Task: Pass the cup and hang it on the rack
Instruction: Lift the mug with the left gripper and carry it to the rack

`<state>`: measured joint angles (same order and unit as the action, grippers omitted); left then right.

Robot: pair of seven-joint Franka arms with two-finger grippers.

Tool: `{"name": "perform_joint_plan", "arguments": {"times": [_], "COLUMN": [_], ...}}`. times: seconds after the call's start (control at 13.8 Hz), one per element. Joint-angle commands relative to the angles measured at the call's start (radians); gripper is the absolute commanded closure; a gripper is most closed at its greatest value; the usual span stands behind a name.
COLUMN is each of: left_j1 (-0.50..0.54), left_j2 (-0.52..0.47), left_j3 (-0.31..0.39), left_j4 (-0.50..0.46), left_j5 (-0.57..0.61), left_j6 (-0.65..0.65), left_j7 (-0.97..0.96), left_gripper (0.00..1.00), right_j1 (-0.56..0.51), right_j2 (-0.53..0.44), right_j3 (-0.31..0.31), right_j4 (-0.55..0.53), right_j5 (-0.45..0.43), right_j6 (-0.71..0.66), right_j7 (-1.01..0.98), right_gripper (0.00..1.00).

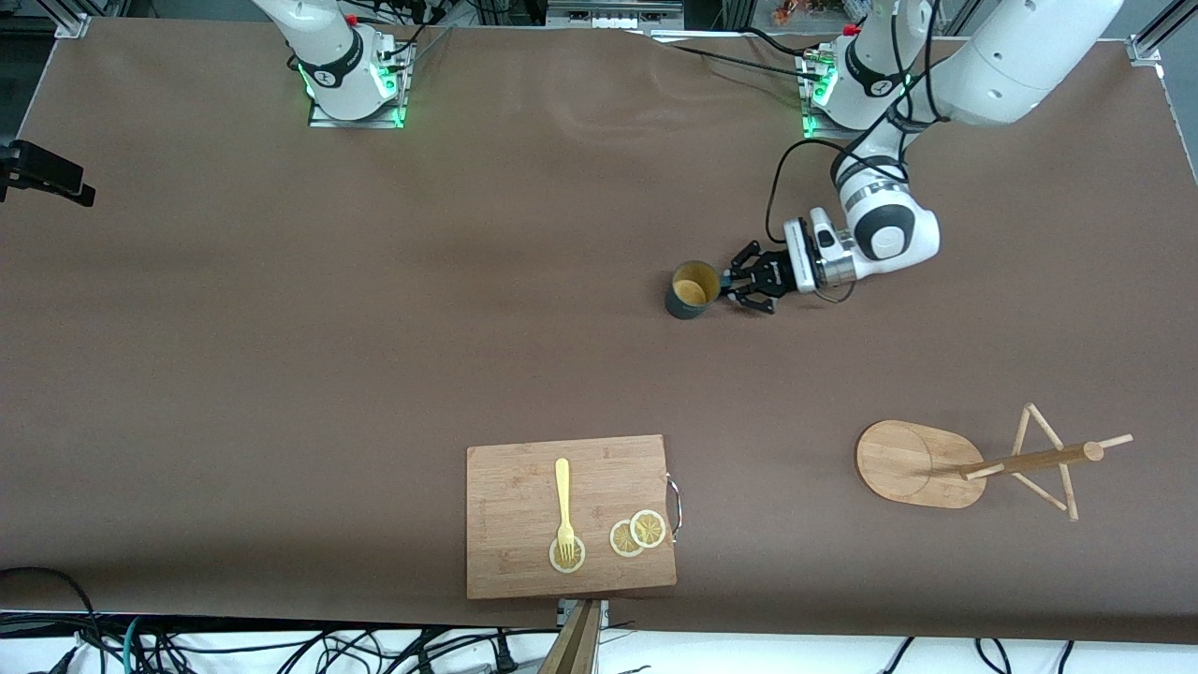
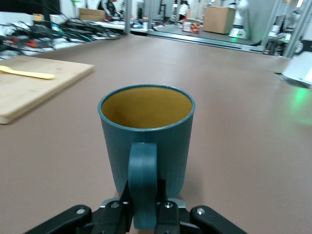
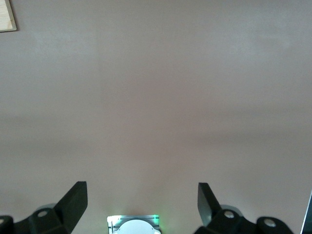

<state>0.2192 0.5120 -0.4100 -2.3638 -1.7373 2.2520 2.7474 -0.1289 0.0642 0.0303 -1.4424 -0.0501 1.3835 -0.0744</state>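
The cup stands upright on the worktop near mid-table, toward the left arm's end. The left tool lies level at the cup's 3 o'clock in the front view, clenched on its handle. The rack lies toppled at about 4 o'clock from the cup, well apart. The right tool waits high over bare worktop, fingers spread wide.

Dark teal cup with yellow-tan inside, light bamboo rack, brown table, pale yellow fork
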Motion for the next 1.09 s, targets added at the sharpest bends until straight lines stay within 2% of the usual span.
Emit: {"name": "perform_joint_plan", "arguments": {"times": [0.0, 0.29, 0.44, 0.73, 0.87, 1.02], "left_j1": [0.100, 0.216, 0.259, 0.321, 0.374, 0.434], "left_j2": [-0.099, -0.165, -0.191, -0.191, -0.191, -0.205], "left_j3": [-0.007, 0.000, 0.026, 0.114, 0.123, 0.122], "left_j4": [-0.063, -0.064, -0.063, -0.052, -0.034, -0.002], "left_j5": [-0.045, 0.030, 0.047, 0.131, 0.174, 0.263], "left_j6": [-0.060, -0.147, -0.184, -0.380, -0.478, -0.523], "left_j7": [0.017, -0.255, -0.403, -0.803, -0.937, -1.049], "left_gripper": [1.00, 1.00, 1.00, 1.00, 1.00, 1.00], "right_j1": [-0.009, -0.009, -0.009, -0.009, -0.009, -0.009], "right_j2": [-0.009, -0.009, -0.009, -0.009, -0.009, -0.009], "right_j3": [0.002, 0.003, 0.003, 0.002, 0.002, 0.002], "right_j4": [-0.004, -0.004, -0.004, -0.004, -0.004, -0.004], "right_j5": [0.016, 0.016, 0.016, 0.016, 0.016, 0.016], "right_j6": [0.006, 0.006, 0.006, 0.006, 0.006, 0.006], "right_j7": [-0.011, -0.011, -0.010, -0.012, -0.012, -0.012], "right_gripper": [0.00, 0.00, 0.00, 0.00, 0.00, 0.00]}}
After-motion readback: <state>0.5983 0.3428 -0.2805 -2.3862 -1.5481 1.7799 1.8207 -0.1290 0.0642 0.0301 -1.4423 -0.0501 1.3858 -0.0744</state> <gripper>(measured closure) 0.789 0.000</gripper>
